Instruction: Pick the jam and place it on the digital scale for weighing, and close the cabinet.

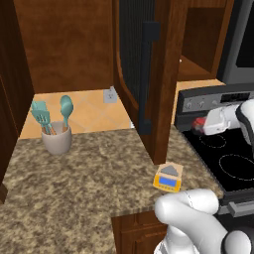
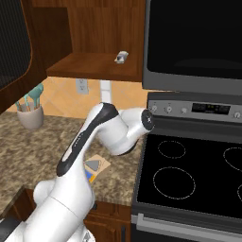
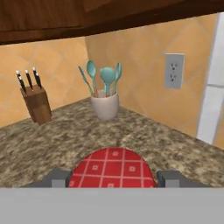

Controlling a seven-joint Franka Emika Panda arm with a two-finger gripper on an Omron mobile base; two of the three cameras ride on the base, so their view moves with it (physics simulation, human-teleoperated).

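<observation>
Red-lidded, checked round jam jar [image 3: 112, 169] sits gripped between the end effector's [image 3: 113, 178] dark fingertips above the speckled granite surface [image 1: 84, 168], apparently mid-carry, next needing lowering onto the yellow-orange digital scale [image 1: 168, 177].

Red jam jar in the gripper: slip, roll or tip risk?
The small round jar with red checked lid looks rigid, probably light, spanning the gripper's tips. Round sides may roll if tipped. The yellow-orange digital scale's grey plate is small: likely needs centring.
</observation>
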